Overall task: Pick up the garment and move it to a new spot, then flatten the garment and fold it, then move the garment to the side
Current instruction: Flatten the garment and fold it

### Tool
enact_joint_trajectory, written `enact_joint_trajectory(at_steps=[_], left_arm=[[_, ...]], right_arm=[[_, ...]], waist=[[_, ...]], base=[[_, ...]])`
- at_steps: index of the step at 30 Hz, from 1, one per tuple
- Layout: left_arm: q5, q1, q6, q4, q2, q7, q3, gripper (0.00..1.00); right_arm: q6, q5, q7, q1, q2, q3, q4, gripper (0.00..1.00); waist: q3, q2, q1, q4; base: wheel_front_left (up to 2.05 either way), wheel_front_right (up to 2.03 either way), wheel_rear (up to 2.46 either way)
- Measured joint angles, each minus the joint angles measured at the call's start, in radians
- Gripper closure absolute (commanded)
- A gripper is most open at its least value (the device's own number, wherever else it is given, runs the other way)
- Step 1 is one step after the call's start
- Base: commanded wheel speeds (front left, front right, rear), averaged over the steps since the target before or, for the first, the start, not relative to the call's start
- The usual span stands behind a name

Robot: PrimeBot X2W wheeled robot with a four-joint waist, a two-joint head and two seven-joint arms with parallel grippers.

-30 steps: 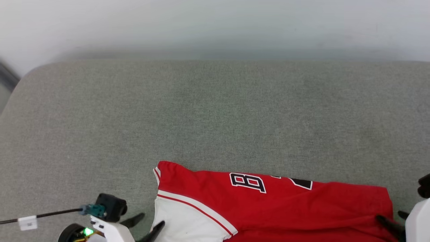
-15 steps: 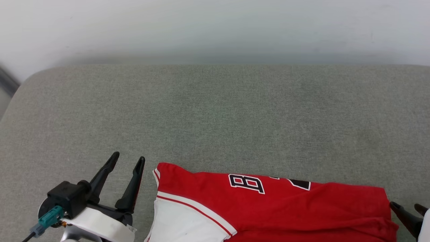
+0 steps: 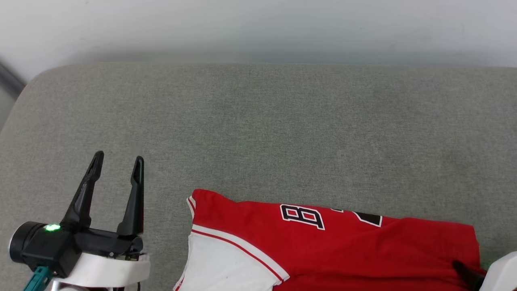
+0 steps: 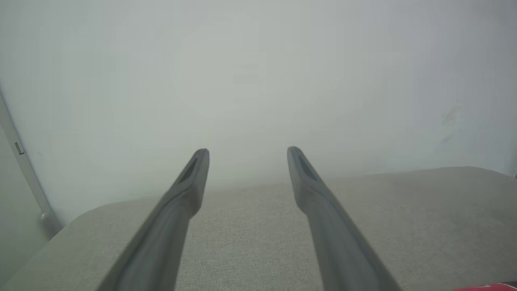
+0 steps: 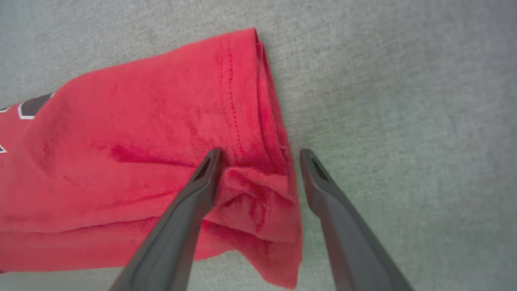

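The garment [image 3: 363,246] lies folded in a long band at the near edge of the grey padded surface [image 3: 258,129], red with black-and-white lettering and a white sleeve [image 3: 226,266] at its left end. My left gripper [image 3: 118,158] stands open to the left of the sleeve, apart from it, fingers pointing away from me. In the left wrist view that gripper [image 4: 247,151] holds nothing. In the right wrist view my right gripper [image 5: 260,153] is open, its fingers astride the garment's [image 5: 141,141] rumpled right-hand end. One dark right finger [image 3: 464,270] shows over the red cloth.
A pale wall [image 3: 258,28] runs along the far edge of the surface. The surface has a rounded corner [image 3: 34,81] at far left, with a grey upright strip [image 3: 8,83] beside it. Bare grey fabric stretches beyond and left of the garment.
My left gripper has drawn off the white sleeve, swung left and up the view, fingers now pointing away. The right finger went off the garment's right end and came back over it. The camera shifted slightly.
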Motion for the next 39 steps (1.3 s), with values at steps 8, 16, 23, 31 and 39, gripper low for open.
enact_joint_trajectory(at_steps=[8, 16, 23, 31, 39], left_arm=[[0.082, 0.022, -0.102, 0.009, -0.116, 0.0, 0.09, 0.0], [0.113, 0.022, -0.131, 0.029, -0.157, 0.0, 0.121, 0.0], [0.116, 0.024, -0.132, 0.031, -0.156, 0.0, 0.115, 0.0], [0.098, 0.029, -0.132, 0.03, -0.156, 0.0, 0.108, 0.0], [0.096, 0.036, -0.133, 0.032, -0.157, 0.0, 0.104, 0.0]], right_arm=[[0.001, 0.0, -0.055, -0.02, 0.016, -0.014, 0.119, 0.0], [-0.008, 0.081, -0.123, -0.022, 0.003, 0.073, 0.151, 1.0], [-0.001, 0.093, -0.175, -0.013, -0.007, 0.1, 0.142, 1.0], [0.001, -0.015, -0.212, -0.011, -0.139, -0.059, 0.154, 1.0], [0.0, -0.008, -0.177, -0.009, -0.131, -0.024, 0.077, 1.0]], waist=[[0.018, 0.0, 0.0, 0.011], [0.023, 0.0, 0.0, 0.016], [0.004, 0.0, 0.0, 0.011], [-0.009, 0.0001, 0.0001, -0.002], [-0.021, 0.0, 0.0, -0.017]], base=[[0.0, 0.0, 0.0], [0.0, 0.0, 0.0], [0.0, 0.0, 0.0], [0.0, 0.0, 0.0], [0.0, 0.0, 0.0]])
